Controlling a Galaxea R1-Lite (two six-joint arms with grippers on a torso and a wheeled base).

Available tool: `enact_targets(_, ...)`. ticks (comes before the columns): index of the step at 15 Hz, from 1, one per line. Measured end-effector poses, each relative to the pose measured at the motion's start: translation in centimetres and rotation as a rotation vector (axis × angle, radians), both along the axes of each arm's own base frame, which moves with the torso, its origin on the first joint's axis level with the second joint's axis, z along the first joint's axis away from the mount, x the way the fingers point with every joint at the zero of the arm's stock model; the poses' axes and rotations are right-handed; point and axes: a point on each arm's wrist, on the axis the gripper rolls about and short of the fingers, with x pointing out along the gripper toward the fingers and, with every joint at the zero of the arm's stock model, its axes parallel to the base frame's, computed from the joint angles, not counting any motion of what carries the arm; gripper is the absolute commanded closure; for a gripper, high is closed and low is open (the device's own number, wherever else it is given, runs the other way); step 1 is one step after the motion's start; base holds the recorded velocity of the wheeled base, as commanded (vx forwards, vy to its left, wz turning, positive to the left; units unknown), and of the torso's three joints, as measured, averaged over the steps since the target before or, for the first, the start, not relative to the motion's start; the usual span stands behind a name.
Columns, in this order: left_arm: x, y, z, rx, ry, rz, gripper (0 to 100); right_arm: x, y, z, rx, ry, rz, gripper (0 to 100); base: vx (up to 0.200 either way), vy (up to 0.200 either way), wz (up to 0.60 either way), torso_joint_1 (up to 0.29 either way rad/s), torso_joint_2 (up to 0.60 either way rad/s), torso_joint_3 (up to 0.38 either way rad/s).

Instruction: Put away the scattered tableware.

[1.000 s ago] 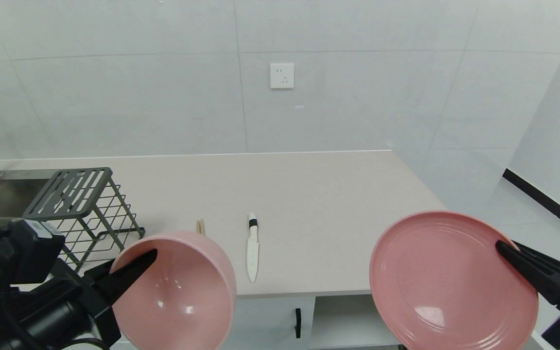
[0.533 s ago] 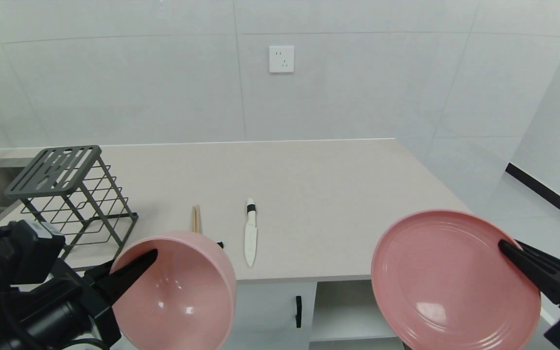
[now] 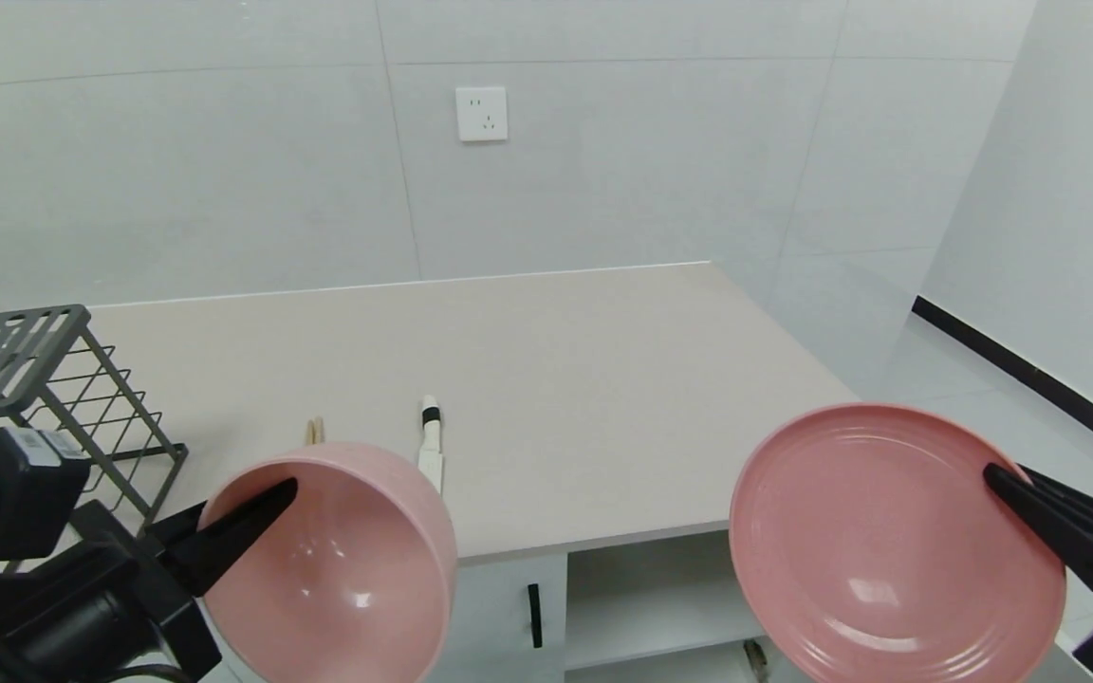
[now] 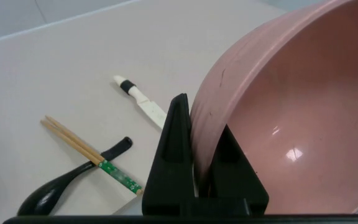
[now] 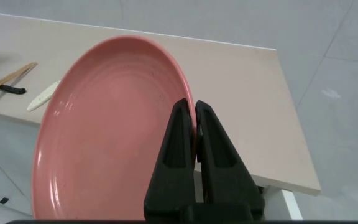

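Observation:
My left gripper (image 3: 267,503) (image 4: 201,134) is shut on the rim of a pink bowl (image 3: 338,564) (image 4: 291,112), held tilted in front of the counter's near edge. My right gripper (image 3: 1007,489) (image 5: 194,115) is shut on the rim of a pink plate (image 3: 879,541) (image 5: 110,137), held tilted off the counter's front right corner. On the counter lie a white knife (image 3: 430,438) (image 4: 143,102) (image 5: 44,94), a pair of chopsticks (image 3: 315,430) (image 4: 86,151) (image 5: 14,74) and a black spoon (image 4: 61,186), partly behind the bowl in the head view.
A dark wire rack (image 3: 29,379) stands on the counter (image 3: 556,379) at the far left. Below the counter's front edge are a cabinet door with a black handle (image 3: 534,615) and an open shelf (image 3: 651,598). A tiled wall rises behind; floor lies to the right.
The head view has shifted: the counter, rack and wall socket slide left and the sink leaves the picture. Both grippers keep the bowl and plate in the same hold.

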Motion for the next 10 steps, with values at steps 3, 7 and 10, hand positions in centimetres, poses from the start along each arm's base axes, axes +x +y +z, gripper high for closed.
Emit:
enact_targets(3, -0.24, -0.03, 0.21, -0.008, -0.016, -0.011, 100, 0.01, 0.0, -0.02, -0.001, 0.002, -0.001, 100, -0.2, 0.0, 0.0, 0.01, 0.01, 0.001)
enact_targets(7, -0.29, -0.04, 0.07, 0.001, -0.007, -0.014, 100, 0.0, 0.0, -0.02, -0.001, 0.001, 0.0, 100, -0.05, 0.0, 0.0, -0.002, 0.0, 0.001)
enact_targets(10, -0.23, -0.07, -0.24, 0.036, -0.01, -0.015, 100, 0.03, 0.01, 0.06, 0.002, -0.002, 0.0, 100, 0.0, 0.0, 0.0, -0.044, 0.14, 0.085)
